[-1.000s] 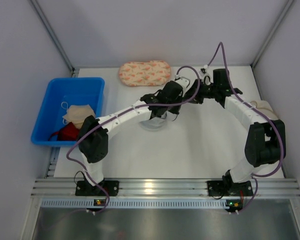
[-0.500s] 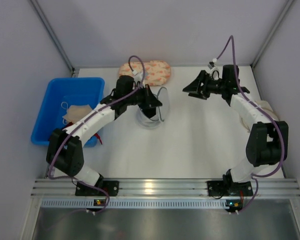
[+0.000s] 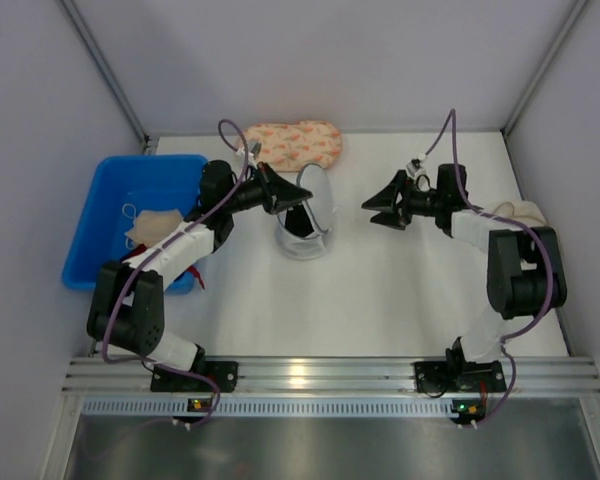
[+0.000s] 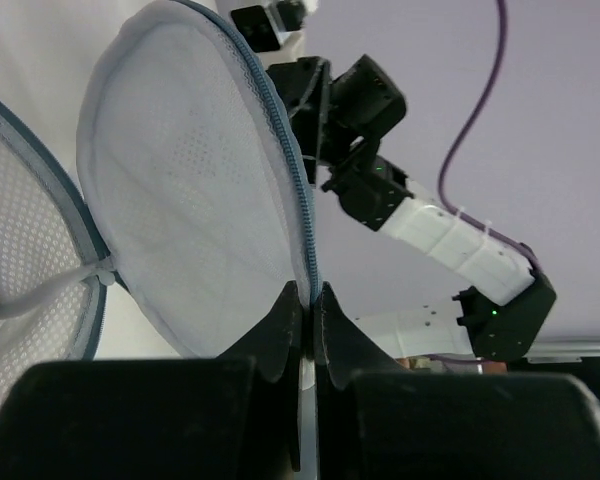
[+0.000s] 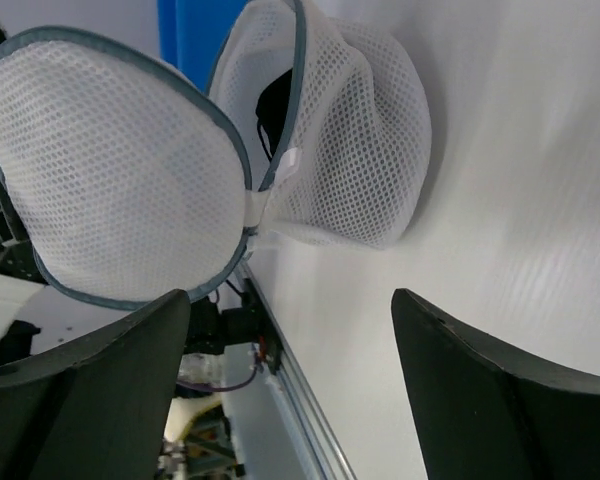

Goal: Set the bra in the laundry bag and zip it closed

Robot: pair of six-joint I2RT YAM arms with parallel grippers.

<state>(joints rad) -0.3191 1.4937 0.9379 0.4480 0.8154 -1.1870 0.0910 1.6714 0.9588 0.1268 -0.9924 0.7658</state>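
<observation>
- The laundry bag sits on the white worktop near the middle, between the two arms. It is unzipped, and its round mesh lid stands up on edge above the domed body.
- The left claw is clenched on the lid's zipper rim; the wrist view shows both fingers pressed together on the blue-grey edging. From above, this claw reaches in from the bin side.
- The bra lies inside the bag's body, a dark shape seen through the mesh (only part of it shows in the opening). The top view shows the same dark patch low in the bag.
- The right claw is released, its fingers spread wide and holding nothing. It points at the bag from the right, near it but not touching.
- A blue bin stands at the worktop's left edge with a beige cloth in it.
- A peach patterned pouch lies at the far edge, just behind the bag.
</observation>
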